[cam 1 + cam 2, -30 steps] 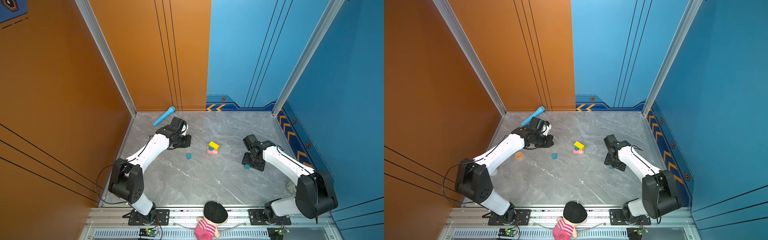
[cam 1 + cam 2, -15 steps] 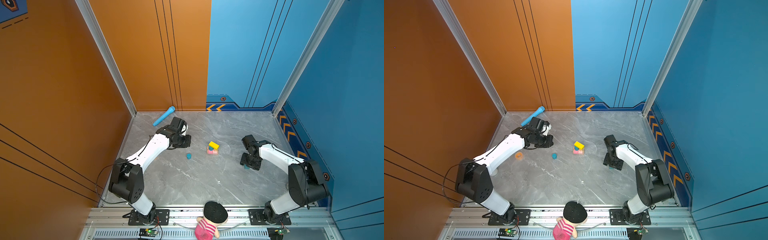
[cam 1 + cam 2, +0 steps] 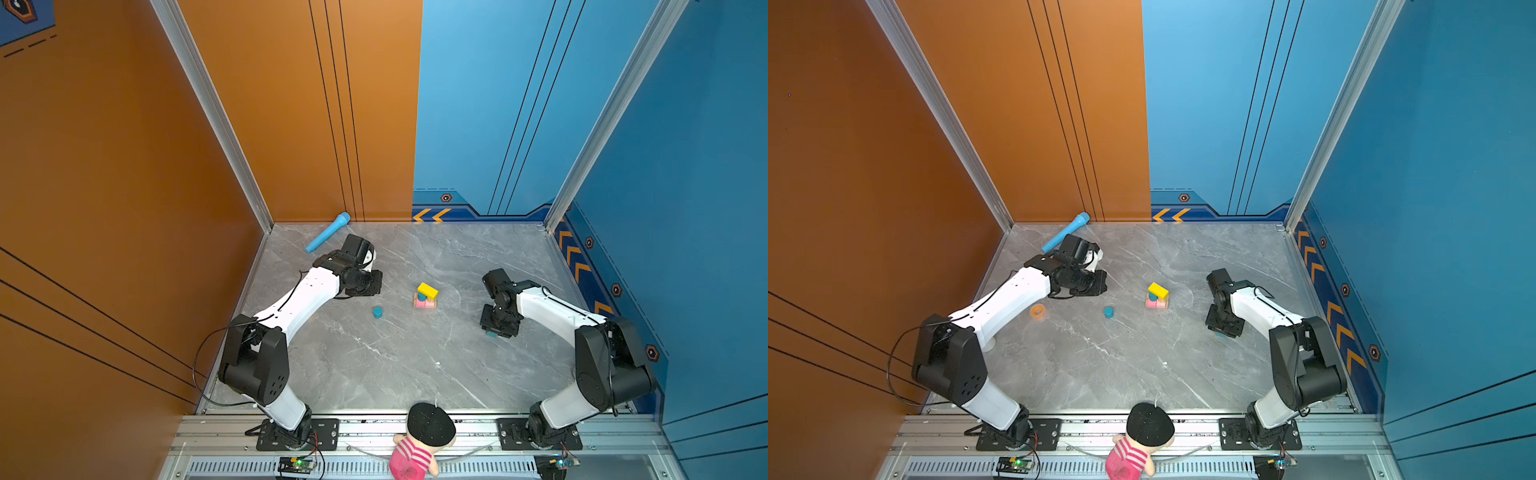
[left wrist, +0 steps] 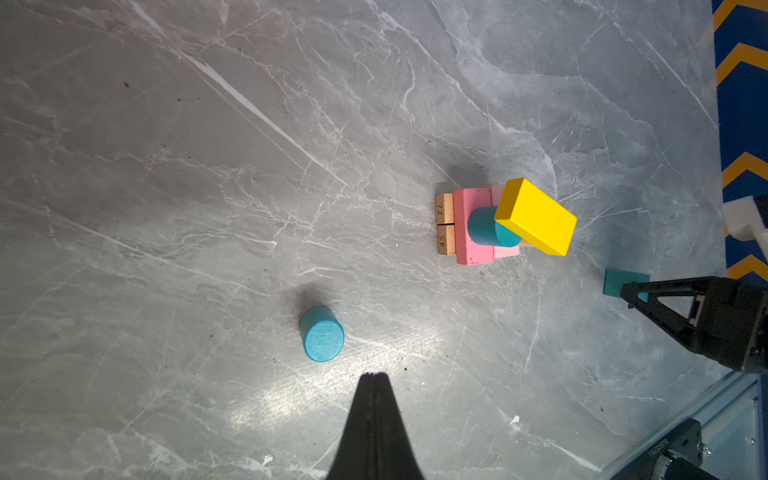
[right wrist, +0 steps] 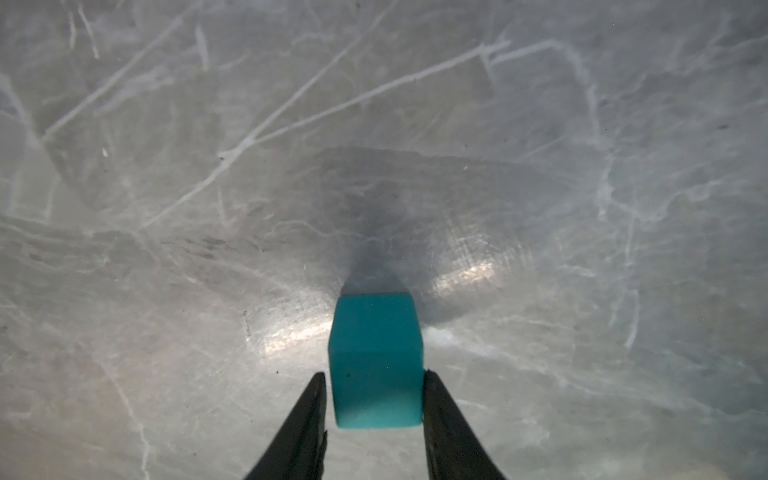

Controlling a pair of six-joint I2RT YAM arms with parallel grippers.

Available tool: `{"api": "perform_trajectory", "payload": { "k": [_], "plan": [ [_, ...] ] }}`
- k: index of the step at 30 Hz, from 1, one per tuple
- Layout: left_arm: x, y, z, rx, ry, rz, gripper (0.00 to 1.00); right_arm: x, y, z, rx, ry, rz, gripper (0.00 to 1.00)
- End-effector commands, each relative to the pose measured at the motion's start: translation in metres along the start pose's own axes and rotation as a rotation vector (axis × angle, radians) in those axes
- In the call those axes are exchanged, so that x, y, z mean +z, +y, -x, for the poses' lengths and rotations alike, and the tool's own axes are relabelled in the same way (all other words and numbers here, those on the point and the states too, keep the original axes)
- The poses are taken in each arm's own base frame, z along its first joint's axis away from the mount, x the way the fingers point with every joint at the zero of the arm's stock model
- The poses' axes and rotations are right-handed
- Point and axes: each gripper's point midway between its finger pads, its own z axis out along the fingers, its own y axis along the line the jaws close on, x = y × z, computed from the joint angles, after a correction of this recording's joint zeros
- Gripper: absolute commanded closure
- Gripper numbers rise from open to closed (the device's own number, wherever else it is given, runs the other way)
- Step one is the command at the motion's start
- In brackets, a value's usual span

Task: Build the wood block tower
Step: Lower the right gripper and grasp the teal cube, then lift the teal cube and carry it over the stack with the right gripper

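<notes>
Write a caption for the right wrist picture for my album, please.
The right gripper straddles a teal cube sitting on the grey marble table.

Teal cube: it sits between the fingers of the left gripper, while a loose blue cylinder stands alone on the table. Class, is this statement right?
Not quite. The teal cube sits between the fingers of the right gripper, not the left gripper; the right wrist view shows it. The rest holds: a loose blue cylinder stands alone on the table.
</notes>
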Motion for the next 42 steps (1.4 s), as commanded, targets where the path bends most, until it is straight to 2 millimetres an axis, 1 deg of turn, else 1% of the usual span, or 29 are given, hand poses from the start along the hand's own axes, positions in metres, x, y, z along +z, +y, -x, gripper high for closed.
{"api": "perform_trajectory", "payload": {
  "k": [1,3,5,9,16,20,23,25,30,33,36,42],
  "plan": [
    [0.003,0.008,-0.006,-0.021,0.031,0.027,1.0,0.0,0.008,0.002,-0.001,0.006,0.015,0.61],
    [0.002,0.008,-0.006,-0.017,0.028,0.027,1.0,0.0,0.008,0.003,0.001,0.005,0.009,0.6],
    [0.002,0.008,-0.006,-0.018,0.027,0.026,1.0,-0.001,0.006,0.004,0.001,0.003,-0.001,0.56],
    [0.003,0.007,-0.006,-0.015,0.031,0.025,1.0,-0.003,0.005,0.007,0.004,-0.001,-0.009,0.56],
    [0.001,0.007,-0.004,-0.013,0.025,0.023,1.0,-0.001,0.005,0.009,0.0,0.006,-0.015,0.65],
    [0.0,0.006,-0.005,-0.012,0.024,0.024,1.0,0.0,0.005,0.01,-0.001,0.008,-0.018,0.73],
    [-0.002,0.007,-0.005,-0.012,0.019,0.027,1.0,-0.004,0.006,0.012,-0.007,0.003,-0.021,0.8],
    [-0.003,0.007,-0.004,-0.011,0.018,0.028,1.0,-0.008,0.005,0.013,-0.012,-0.002,-0.032,0.82],
    [-0.003,0.007,-0.006,-0.011,0.019,0.028,1.0,-0.025,0.006,0.017,-0.03,-0.032,-0.042,0.86],
    [-0.004,0.008,-0.005,-0.009,0.016,0.029,1.0,-0.039,0.012,0.019,-0.05,-0.05,-0.035,0.86],
    [-0.005,0.008,-0.006,-0.007,0.013,0.031,1.0,-0.057,0.025,0.024,-0.083,-0.069,-0.017,0.87],
    [-0.007,0.012,-0.008,-0.007,0.009,0.04,1.0,-0.1,0.064,0.036,-0.19,-0.102,0.004,0.87]
  ]
}}
